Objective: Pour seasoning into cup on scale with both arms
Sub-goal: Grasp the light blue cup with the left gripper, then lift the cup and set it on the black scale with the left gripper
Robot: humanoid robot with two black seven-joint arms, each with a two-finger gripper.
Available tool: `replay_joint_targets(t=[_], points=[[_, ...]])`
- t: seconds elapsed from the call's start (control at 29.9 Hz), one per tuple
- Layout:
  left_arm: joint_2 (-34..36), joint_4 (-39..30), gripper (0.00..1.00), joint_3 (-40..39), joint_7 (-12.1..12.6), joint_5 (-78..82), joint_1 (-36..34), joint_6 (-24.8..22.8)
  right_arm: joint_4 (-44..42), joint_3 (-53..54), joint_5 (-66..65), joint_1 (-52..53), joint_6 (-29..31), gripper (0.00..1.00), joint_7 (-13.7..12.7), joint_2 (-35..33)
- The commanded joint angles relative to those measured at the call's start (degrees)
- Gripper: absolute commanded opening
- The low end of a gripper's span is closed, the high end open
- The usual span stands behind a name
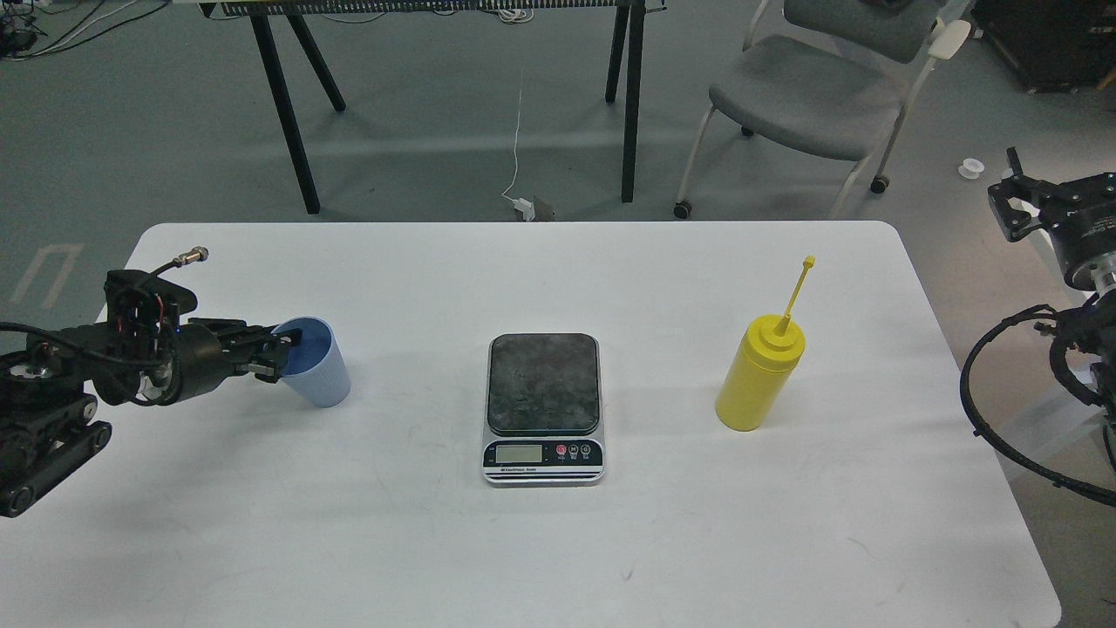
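The light-blue ribbed cup [316, 371] stands upright on the white table [558, 541] at the left. My left gripper [275, 353] lies low at the cup's left wall and rim, its fingers closed on the rim and gripping it. The scale [542, 406] sits in the middle with its dark platform bare. The yellow seasoning bottle [757, 375] stands upright right of the scale, its cap strap pointing up. My right gripper [1008, 194] hangs off the table's right edge, far from the bottle, with its claw fingers spread and empty.
A grey chair [815, 92] and black table legs [632, 100] stand on the floor beyond the table's far edge. Black cables [981, 410] loop from my right arm beside the table's right edge.
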Motion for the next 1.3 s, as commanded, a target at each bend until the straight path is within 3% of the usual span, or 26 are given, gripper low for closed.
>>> replay_joint_targets(t=[0.0, 0.13, 0.43, 0.57, 0.74, 0.87, 1.27], points=[[-0.08, -0.14, 0.05, -0.16, -0.27, -0.11, -0.33, -0.08, -0.1, -0.01, 0.06, -0.08, 0.0, 1.0, 0.0, -0.2], [0.01, -3.29, 0.04, -0.08, -1.99, -1.68, -2.51, -1.65, -0.27, 0.08, 0.06, -0.08, 0.0, 1.0, 0.0, -0.55], [0.37, -18.41, 0.03, -0.08, -1.99, -1.78, -17.37, -19.49, -0.1, 1.39, 0.15, -2.01, 0.0, 1.0, 0.0, -1.43], [-8.49, -18.95, 0.03, 2.29, -0.1, -0.99, -21.77, -23.45, -0.1, 2.01, 0.23, -2.46, 0.0, 1.0, 0.0, -2.48], [-17.28, -15.01, 0.03, 10.72, 1.93, -0.02, -26.34, -23.63, -0.1, 2.27, 0.23, -2.72, 0.0, 1.0, 0.0, -3.71], [-23.89, -8.15, 0.03, 12.05, 1.93, -0.02, -26.7, -23.63, -0.1, 2.54, 0.32, -2.81, 0.0, 1.0, 0.0, -3.98], [-24.51, -5.85, 0.08, 12.23, 1.75, -0.37, -25.82, -23.46, 0.17, 2.54, 0.32, -3.07, 0.0, 1.0, 0.0, -3.89]])
